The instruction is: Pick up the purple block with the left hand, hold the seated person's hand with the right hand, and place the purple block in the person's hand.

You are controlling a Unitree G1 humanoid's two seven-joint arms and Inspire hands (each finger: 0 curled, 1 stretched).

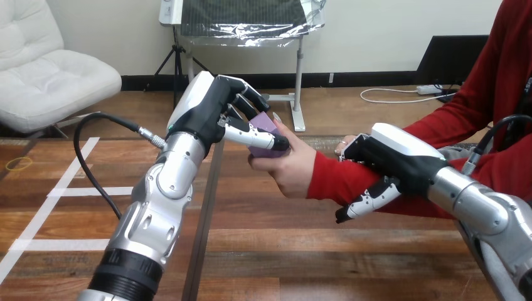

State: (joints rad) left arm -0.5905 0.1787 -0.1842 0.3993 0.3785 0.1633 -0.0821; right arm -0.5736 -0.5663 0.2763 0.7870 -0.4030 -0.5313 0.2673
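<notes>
Head view. Clasps the purple block in the left hand, fingers and thumb curled round it, right against the palm of the person's hand. Wraps the right hand round the person's forearm, fingers over the top, thumb beneath. Holds all this above the wooden table. Looks like the last step: handover begun, not finished. Calls next, probably, for loosening the left fingers to leave the block on the palm, opening the right hand too, then lifting clear without dragging the block off.
</notes>
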